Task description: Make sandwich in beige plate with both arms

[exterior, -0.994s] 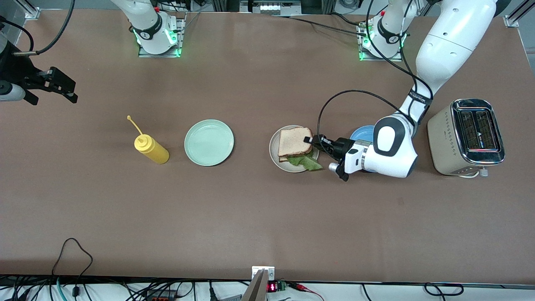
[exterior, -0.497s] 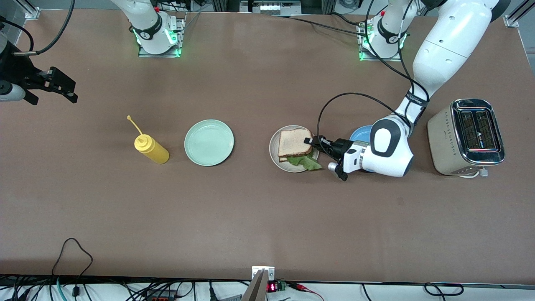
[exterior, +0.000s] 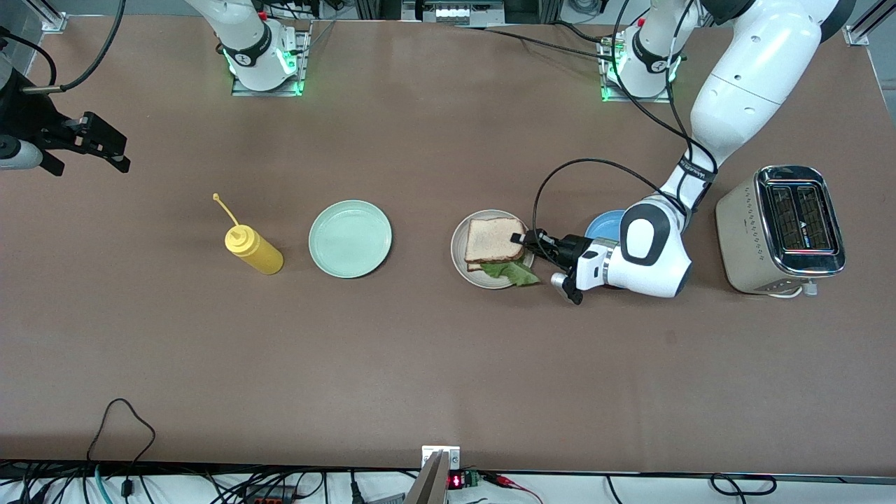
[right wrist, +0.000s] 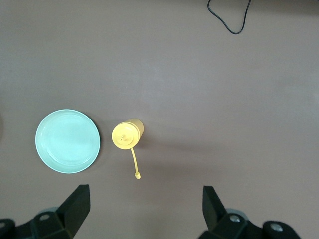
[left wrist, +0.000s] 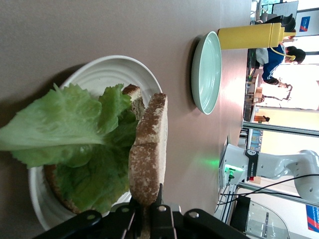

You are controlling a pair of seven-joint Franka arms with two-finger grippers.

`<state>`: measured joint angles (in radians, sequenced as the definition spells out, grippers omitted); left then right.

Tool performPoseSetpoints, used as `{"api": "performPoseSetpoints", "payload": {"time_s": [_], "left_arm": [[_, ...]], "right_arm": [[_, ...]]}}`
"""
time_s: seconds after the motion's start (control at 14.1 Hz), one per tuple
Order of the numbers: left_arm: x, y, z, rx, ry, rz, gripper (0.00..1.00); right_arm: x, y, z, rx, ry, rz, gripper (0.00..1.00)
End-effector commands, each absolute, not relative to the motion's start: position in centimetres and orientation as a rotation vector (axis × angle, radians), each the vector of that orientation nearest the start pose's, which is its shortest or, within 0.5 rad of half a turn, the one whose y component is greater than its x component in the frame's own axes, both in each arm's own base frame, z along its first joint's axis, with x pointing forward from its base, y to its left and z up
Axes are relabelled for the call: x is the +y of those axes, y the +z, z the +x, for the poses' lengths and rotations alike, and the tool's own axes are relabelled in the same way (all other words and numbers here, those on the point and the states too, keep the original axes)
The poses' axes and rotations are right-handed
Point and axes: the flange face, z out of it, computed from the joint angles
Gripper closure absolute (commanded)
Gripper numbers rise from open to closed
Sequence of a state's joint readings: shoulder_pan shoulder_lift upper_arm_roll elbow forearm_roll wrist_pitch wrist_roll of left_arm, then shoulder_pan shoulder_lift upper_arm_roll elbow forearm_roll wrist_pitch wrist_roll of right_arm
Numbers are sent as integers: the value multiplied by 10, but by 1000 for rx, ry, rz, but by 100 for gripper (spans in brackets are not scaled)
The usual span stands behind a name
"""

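Grip: left gripper [exterior: 519, 238] pinched shut on one edge of the top bread slice [exterior: 494, 240], held over the beige plate [exterior: 462, 260]; slice clamped by its crust only, as the left wrist view shows [left wrist: 148, 154].

Stack: lettuce leaf [exterior: 514, 272] spread on the bottom bread slice [left wrist: 133, 92] in the beige plate, one lobe hanging past the rim on the side nearer the front camera; bottom slice mostly hidden under leaf and top slice.

Top slice position: over the stack, tilted, not yet lying flat on the lettuce.

Right arm: waiting, right gripper [exterior: 84, 143] spread wide above the right arm's end of the table, holding nothing; mustard bottle [exterior: 253, 251] and mint-green plate [exterior: 350, 239] below it in its wrist view.

Risk, misaligned drop: release while tilted likely to land the slice skewed, or with a corner off the bottom slice.

Risk, leaf drag: a low sideways withdrawal could snag the overhanging lettuce and pull it out of the plate.

Risk, slice sticking: soft crumb squeezed between the fingers may cling on opening and lift away with the gripper.

Risk, plate shove: pressing down too hard near the rim could tip or slide the beige plate toward the blue plate [exterior: 603, 225], close beside it under the left arm's wrist.

Risk, torn crust: edge-only hold on soft bread may crumble under any twist.
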<state>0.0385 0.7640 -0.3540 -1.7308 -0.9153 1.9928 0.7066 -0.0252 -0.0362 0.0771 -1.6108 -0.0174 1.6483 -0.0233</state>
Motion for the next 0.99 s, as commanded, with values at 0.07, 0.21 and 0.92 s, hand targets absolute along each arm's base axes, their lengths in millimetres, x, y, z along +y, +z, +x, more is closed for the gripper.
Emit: {"api": "performPoseSetpoints", "payload": {"time_s": [0.07,0.21,0.92], "left_arm": [[-225,163,593,-371,-257,2036,47],[-223,164,594,-380,-254,2042,0],[-179,232,616,-575,-202,2164,0]], "right_arm": [[24,638,547,-139,-114,-3156,0],[25,638,547,-141,-114,-3155,0],[24,640,547,-136,-119,-3156,0]]}}
